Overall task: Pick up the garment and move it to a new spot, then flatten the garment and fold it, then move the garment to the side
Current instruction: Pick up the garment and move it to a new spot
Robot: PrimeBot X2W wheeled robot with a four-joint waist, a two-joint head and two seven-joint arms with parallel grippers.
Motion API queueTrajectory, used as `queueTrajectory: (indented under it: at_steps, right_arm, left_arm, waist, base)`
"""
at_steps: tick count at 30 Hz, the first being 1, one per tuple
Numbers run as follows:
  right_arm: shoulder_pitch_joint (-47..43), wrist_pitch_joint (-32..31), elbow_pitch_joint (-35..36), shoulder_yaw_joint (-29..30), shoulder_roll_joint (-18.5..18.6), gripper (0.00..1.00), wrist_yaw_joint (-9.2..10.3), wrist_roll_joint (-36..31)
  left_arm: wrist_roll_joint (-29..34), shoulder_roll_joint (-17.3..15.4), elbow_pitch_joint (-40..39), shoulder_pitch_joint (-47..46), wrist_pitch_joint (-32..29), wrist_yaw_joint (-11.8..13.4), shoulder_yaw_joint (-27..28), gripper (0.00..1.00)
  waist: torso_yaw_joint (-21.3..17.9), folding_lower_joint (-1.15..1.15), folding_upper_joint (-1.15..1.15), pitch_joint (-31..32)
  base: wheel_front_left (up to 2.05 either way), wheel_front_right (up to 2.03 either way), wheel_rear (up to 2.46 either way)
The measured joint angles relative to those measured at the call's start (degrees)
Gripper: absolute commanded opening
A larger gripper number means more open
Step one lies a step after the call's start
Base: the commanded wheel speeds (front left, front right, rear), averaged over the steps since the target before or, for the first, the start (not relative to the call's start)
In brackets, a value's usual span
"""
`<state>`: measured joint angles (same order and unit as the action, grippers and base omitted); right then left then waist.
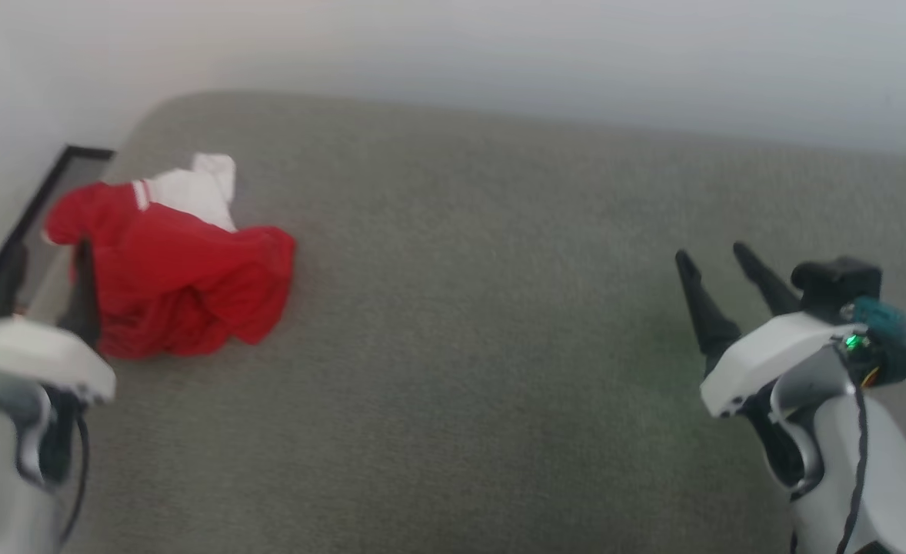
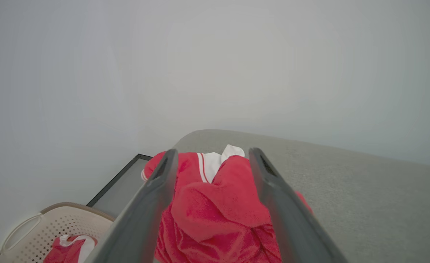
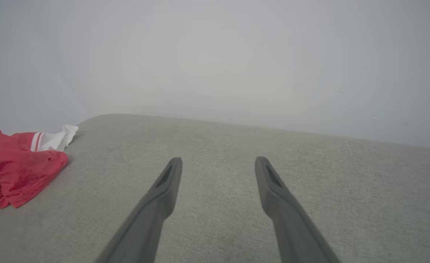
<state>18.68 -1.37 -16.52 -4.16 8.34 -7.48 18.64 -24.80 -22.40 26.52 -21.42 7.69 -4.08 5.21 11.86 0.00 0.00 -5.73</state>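
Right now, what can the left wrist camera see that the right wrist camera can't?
Left wrist view adds: a pale holed basket with red-and-white cloth inside, a dark-framed panel, and the left jaws, open, framing the garment up close. Right wrist view adds: the right jaws, open, over bare grey cushion, with the garment far off to its left. Both share: the red garment with its white sleeve, the grey cushion, and the pale wall.

The garment [image 3: 18, 171] — partly off-frame, left edge
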Motion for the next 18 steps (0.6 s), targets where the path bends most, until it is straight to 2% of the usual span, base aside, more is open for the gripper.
queueTrajectory:
  at_steps: [4,11,18]
  right_arm:
    - [1.67,-0.88,2.08,0.27,0.80,1.00,0.00,-0.43]
    - [4.32,-2.42,5.99,0.55,1.52,1.00,0.00,-1.03]
    - [6.07,-3.81,9.42,1.12,2.22,1.00,0.00,-1.51]
  left_arm:
    - [-1.00,-1.13,5.91,-7.07,-1.23,-1.07,-0.43,1.00]
    - [-3.72,-2.94,18.83,-18.22,-6.93,-2.32,-1.67,1.00]
    - [-6.26,-4.43,32.38,-27.42,-16.95,-1.56,-1.55,1.00]
  waist:
    - [-1.43,0.00,0.00,-3.98]
    - [-3.91,0.00,0.00,-11.75]
    - [-6.09,0.00,0.00,-18.95]
  base:
    - [0.00,0.00,0.00]
    - [0.00,0.00,0.00]
    - [0.00,0.00,0.00]
